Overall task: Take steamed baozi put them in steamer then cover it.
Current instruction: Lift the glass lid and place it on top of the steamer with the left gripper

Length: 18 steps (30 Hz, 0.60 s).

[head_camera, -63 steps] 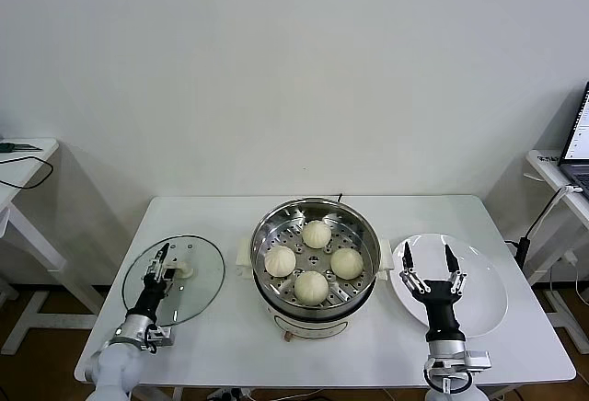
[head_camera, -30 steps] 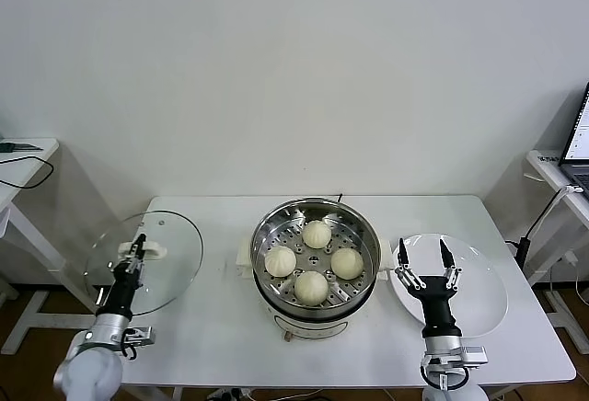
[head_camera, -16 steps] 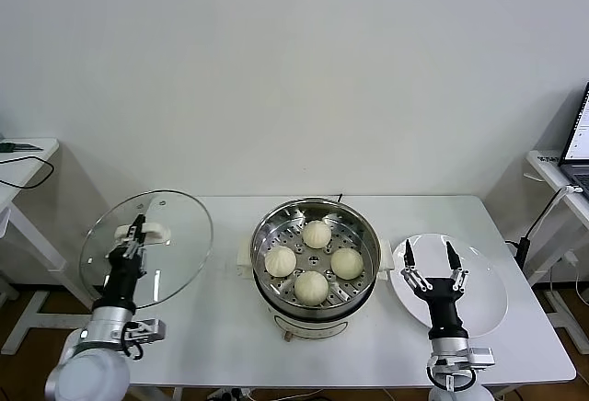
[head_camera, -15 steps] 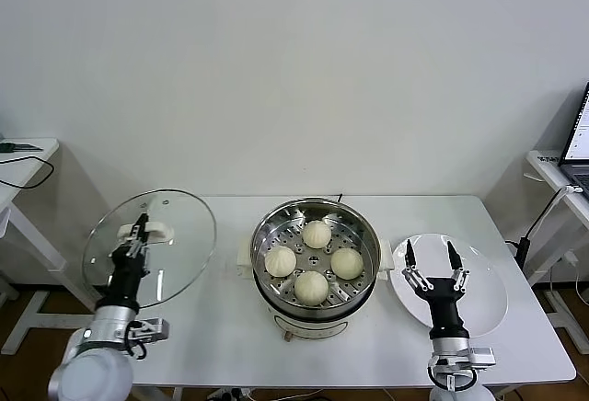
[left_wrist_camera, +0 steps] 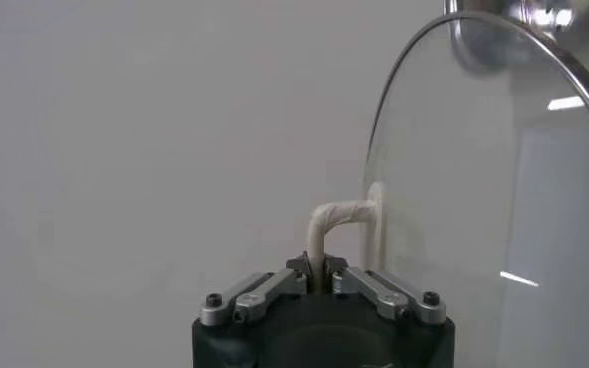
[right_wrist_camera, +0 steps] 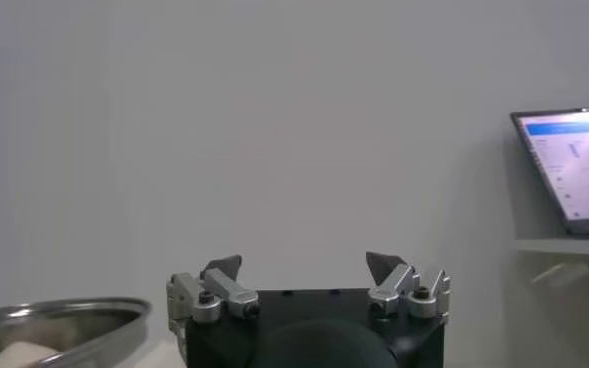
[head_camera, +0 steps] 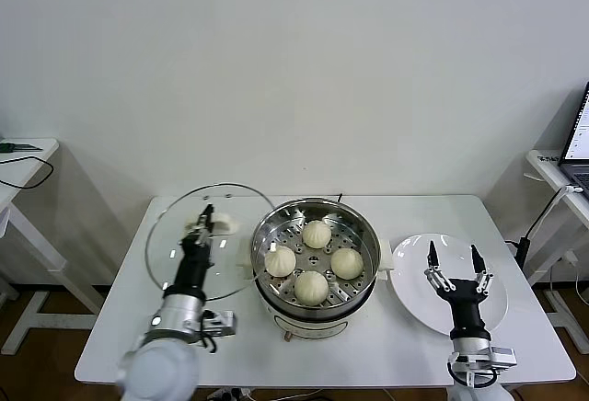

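- Head view: the steamer (head_camera: pixel 316 268) stands at the middle of the white table (head_camera: pixel 479 346), its steel pot uncovered. Four steamed baozi (head_camera: pixel 312 286) lie on the perforated tray inside, one toward the wall, one toward the robot, one on each side.
- Head view: the left gripper (head_camera: pixel 204 218) is clamped on the cream-white handle of the cover (head_camera: pixel 179 235), holding the glass lid lifted off the table and roughly level, just to the left of the pot. Its rim overlaps the pot's left edge in this view; I cannot tell whether they touch.
- Head view: the right gripper (head_camera: pixel 454 267) points level toward the wall, over the white plate (head_camera: pixel 414 295) to the right of the steamer, fingers spread wide, holding nothing.
- Left wrist view: the left gripper's fingertips (left_wrist_camera: pixel 314 266) pinch the arched handle, and the cover (left_wrist_camera: pixel 494 210) shows beside it, metal rim curving along its edge.
- Right wrist view: the right gripper (right_wrist_camera: pixel 305 267) shows both fingers well apart with bare space between. The steamer (right_wrist_camera: pixel 64 320) rim shows at one corner with a baozi inside; a laptop (right_wrist_camera: pixel 572 165) sits on a side desk farther off.
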Available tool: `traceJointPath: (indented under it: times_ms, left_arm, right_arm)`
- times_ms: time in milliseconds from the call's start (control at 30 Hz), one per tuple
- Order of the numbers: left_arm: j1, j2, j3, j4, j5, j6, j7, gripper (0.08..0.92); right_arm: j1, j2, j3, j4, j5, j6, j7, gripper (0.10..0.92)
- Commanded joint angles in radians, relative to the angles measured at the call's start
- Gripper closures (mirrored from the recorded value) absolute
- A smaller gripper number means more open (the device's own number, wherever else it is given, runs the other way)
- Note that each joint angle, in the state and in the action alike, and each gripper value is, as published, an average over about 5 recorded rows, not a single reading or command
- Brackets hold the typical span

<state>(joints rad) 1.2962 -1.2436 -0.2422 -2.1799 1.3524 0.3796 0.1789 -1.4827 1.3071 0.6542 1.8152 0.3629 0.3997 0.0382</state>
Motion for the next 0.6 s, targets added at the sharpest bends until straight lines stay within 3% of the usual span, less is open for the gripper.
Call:
traceJointPath:
  times_ms: [33, 300, 600]
  left_arm:
    - [-0.207, -0.008, 0.346, 0.027, 0.123, 0.202, 0.097, 0.813]
    - [-0.265, -0.065, 0.433, 0.114, 0.203, 0.288, 0.136, 0.813]
    - [-0.276, -0.136, 0.470, 0.195, 0.250, 0.298, 0.140, 0.813]
  right_arm:
    - [0.000, 0.003, 0.041, -0.014, 0.004, -0.003, -0.001, 0.203]
    - [0.002, 0.011, 0.039, -0.023, -0.005, -0.005, -0.001, 0.203]
    - [0.010, 0.024, 0.033, -0.029, -0.018, -0.009, 0.000, 0.203]
